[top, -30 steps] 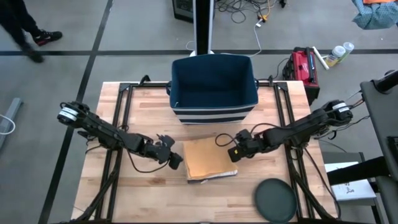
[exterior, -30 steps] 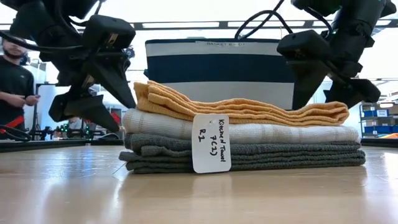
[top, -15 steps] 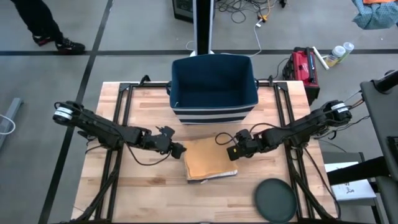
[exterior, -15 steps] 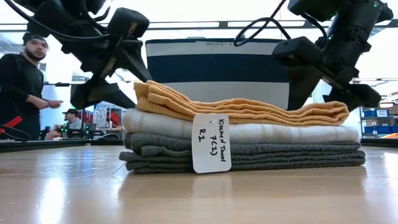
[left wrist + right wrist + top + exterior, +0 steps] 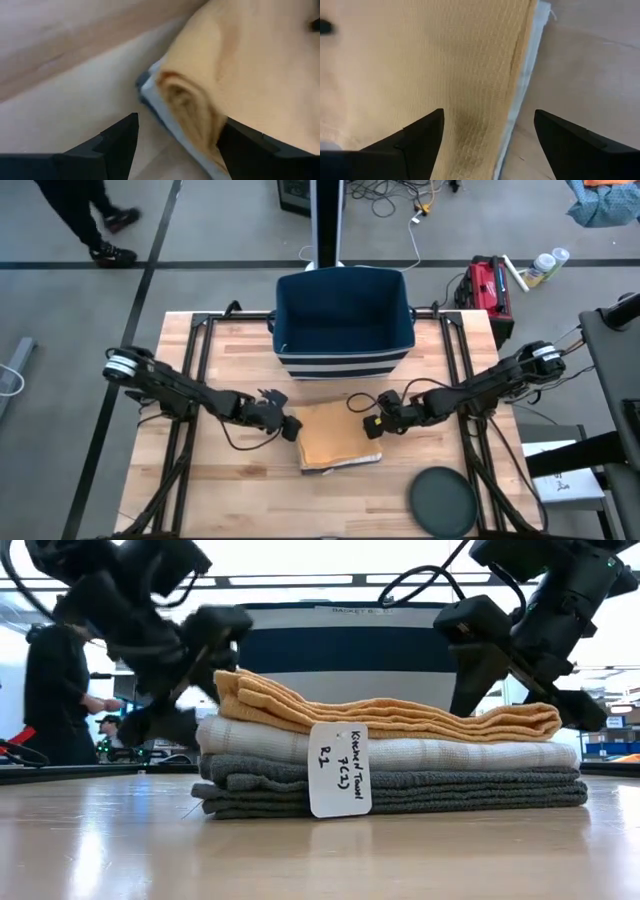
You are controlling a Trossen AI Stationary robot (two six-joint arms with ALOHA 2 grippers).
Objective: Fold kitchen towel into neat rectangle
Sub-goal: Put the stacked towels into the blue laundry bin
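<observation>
Since a second ago we see our left gripper (image 5: 283, 423) shift in to the left edge of the folded orange waffle-weave kitchen towel (image 5: 335, 435); jaws wide, holding nothing. Our right gripper (image 5: 377, 425), spread wider and empty, brackets the right edge. Likely pre-grasp. Count: three stacked towels, mid-table.

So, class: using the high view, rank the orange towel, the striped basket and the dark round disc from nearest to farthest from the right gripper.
From the right gripper:
1. Orange towel, right beside it at the table's middle.
2. Striped basket, behind it toward the table's back edge.
3. Dark round disc, at the front right corner.
</observation>
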